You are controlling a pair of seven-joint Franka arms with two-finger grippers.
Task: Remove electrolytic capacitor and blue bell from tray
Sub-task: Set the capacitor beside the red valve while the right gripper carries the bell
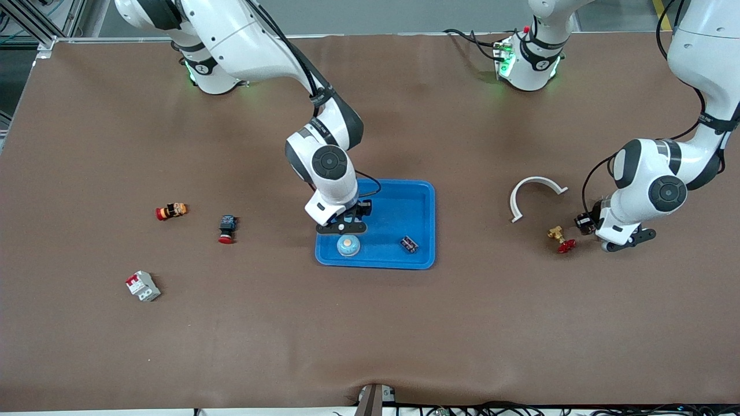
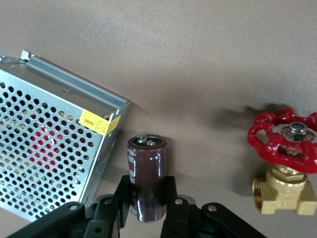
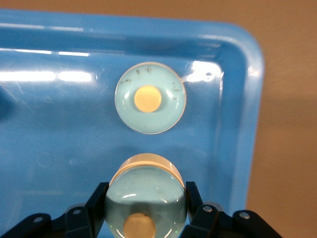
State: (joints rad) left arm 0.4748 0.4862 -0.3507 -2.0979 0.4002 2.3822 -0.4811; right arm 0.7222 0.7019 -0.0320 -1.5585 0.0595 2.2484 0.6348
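The tray (image 1: pixel 425 193) lies mid-table, and the step in hand is judged to be the removal of the bell. The right gripper (image 1: pixel 342 229) is lowered into the tray at its corner toward the right arm's end. Its fingers are set wide apart against the sides of the blue bell (image 3: pixel 146 201), which is clasped dome-up with its button showing. A second, similar pale-blue disc (image 1: pixel 348 245) lies just beside it on the tray floor; whether this is another bell cannot be told. A small dark part (image 1: pixel 409 244) is also seen in the tray.

The left gripper (image 2: pixel 147 191) is held low at the left arm's end of the table. It is closed on the electrolytic capacitor (image 2: pixel 146 173), which lies on its side on the bare mat, well outside the tray, between a perforated metal box (image 2: pixel 49 158) and a red-handled brass valve (image 2: pixel 285 158).

Next, a straight lift is called for, so that the raised rim is cleared before the bell is carried onto the mat.
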